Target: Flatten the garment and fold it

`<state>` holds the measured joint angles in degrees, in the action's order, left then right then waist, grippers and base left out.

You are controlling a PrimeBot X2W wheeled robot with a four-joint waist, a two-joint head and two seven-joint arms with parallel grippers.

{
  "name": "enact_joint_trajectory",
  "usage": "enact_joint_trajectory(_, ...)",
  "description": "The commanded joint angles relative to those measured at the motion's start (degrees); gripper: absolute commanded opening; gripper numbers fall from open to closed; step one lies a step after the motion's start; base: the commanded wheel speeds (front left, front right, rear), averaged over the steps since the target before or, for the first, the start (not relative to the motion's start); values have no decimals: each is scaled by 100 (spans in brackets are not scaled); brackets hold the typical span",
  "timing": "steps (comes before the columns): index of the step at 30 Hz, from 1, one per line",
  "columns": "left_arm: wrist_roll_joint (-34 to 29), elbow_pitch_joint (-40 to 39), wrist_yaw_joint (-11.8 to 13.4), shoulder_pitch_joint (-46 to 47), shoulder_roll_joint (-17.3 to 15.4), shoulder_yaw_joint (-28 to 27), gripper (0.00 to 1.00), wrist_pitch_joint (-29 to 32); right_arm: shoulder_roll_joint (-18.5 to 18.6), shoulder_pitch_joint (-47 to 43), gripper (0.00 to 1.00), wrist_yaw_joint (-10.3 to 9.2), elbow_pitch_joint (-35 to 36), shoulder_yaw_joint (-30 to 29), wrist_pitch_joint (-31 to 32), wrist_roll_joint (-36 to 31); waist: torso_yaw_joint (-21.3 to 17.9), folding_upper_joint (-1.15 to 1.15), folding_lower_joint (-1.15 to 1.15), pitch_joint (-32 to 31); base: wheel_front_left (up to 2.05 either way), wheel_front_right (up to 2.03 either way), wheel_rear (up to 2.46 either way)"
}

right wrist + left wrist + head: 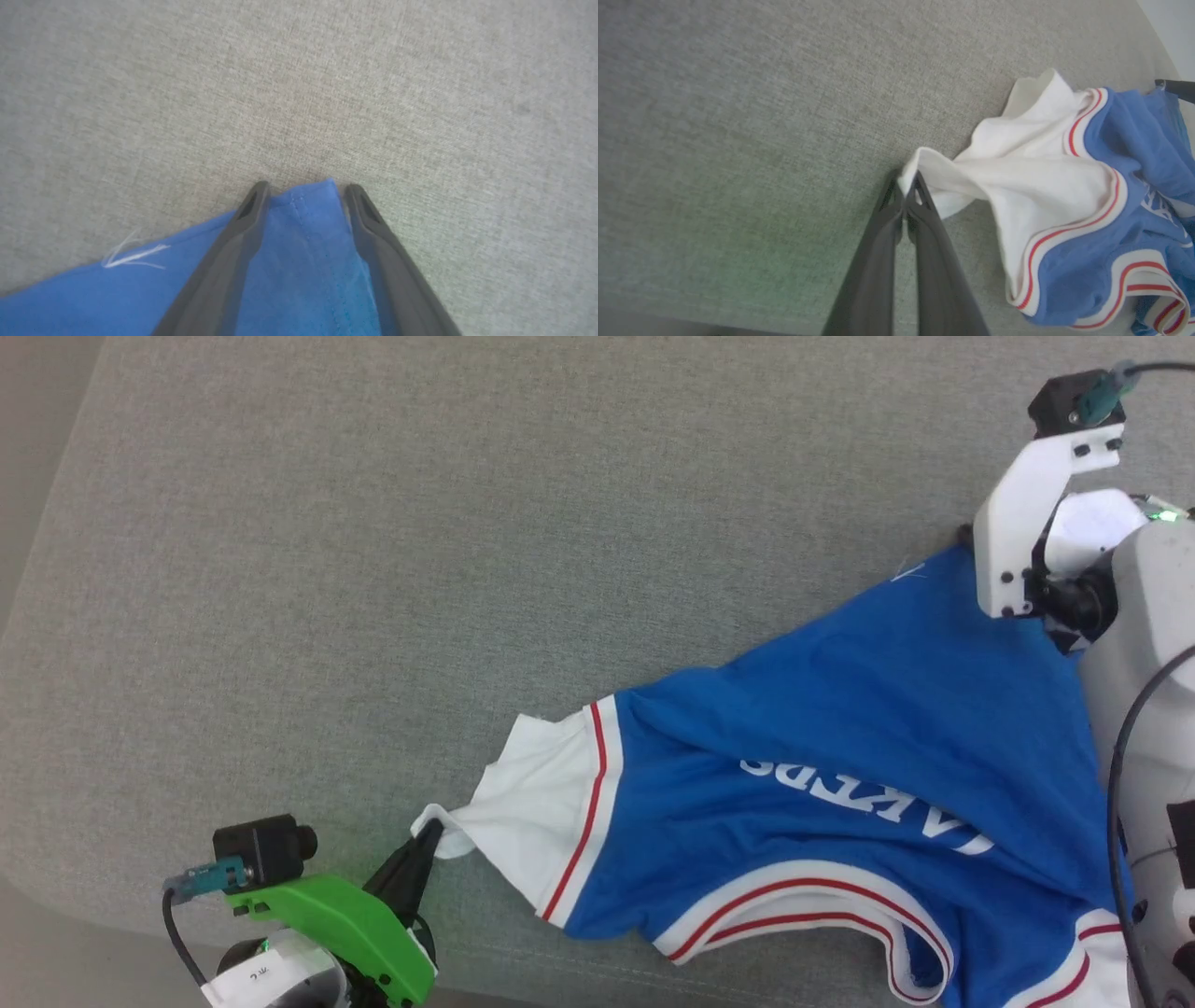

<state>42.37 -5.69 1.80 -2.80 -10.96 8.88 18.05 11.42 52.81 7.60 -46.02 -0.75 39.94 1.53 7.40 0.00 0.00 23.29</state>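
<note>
The garment (840,709) is a royal-blue shirt with white sleeves and red-striped trim, lying rumpled and stretched slantwise across the grey cloth surface, its white lettering upside down. My left gripper (431,829) is shut on the tip of the white sleeve (1017,172), and in the left wrist view the left gripper (906,184) pinches that cloth. My right gripper (306,191) stands open, with the blue hem corner (303,242) lying between its fingers. In the head view the right arm's white wrist mount (1018,523) covers that corner.
The grey fabric-covered surface (467,523) stretches wide to the left and far side of the shirt. Its rounded front edge with a seam (523,961) runs close to my left gripper. A loose white thread (133,256) lies on the blue hem.
</note>
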Motion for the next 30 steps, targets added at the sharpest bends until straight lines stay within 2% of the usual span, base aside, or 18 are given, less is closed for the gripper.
enact_joint_trajectory(1, 37, 55, -7, 74, 2, -3, 0, -23, 0, -166, 0, -11, -148, -23, 230, -85, 3, 0, 0, 16, 0, 0, 0)
enact_joint_trajectory(4, 43, 79, -6, 74, 2, 1, 0, -34, -81, -252, 0, -11, 13, -73, 319, -94, -31, 0, 0, -11, 0, 0, 0)
enact_joint_trajectory(7, 36, 108, -16, 79, -7, 13, 0, -49, -132, -438, 0, -11, 323, -98, -121, -35, -78, 0, 0, -116, 0, 0, 0)
enact_joint_trajectory(14, 50, 176, 6, -58, -21, 2, 0, -95, -396, -1424, 0, -11, 1251, -474, -2115, 423, -277, 0, 0, -568, 0, 0, 0)
enact_joint_trajectory(19, 85, 215, 15, -227, -30, -4, 0, -115, -624, -2526, 0, -11, 1998, -761, -3062, 679, -455, 0, 0, -1016, 0, 0, 0)
enact_joint_trajectory(23, 100, 224, 50, -380, -27, 1, 0, -120, -752, -3549, 0, -11, 2620, -1085, -3377, 781, -576, 0, 0, -1361, 0, 0, 0)
enact_joint_trajectory(30, 115, 180, 98, -625, -46, 13, 0, -119, -849, -5012, 0, -11, 3562, -1425, -3154, 986, -814, 0, 0, -1729, 0, 0, 0)
